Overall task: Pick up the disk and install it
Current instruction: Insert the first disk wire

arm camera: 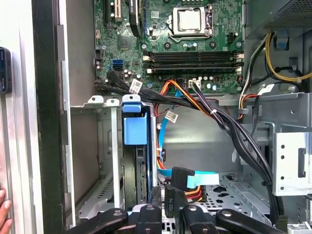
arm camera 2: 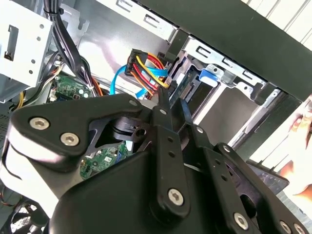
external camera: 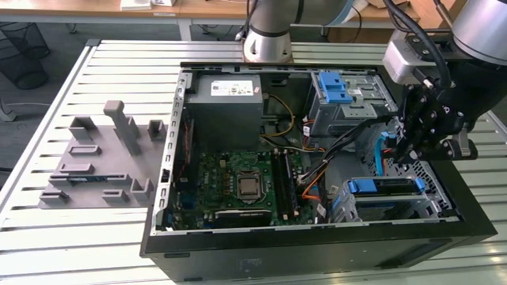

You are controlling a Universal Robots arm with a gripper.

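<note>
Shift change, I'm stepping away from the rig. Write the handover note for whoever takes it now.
Gripper: the black gripper hangs inside the open black computer case, over the metal drive cage. It carries no disk.
Disk: the silver-grey hard drive in its bright blue plastic bracket stands in that cage.
Done: the disk is picked up and placed in the cage.
Left: full seating cannot be confirmed. The black connector on the blue flat cable lies apart from the disk.
</note>
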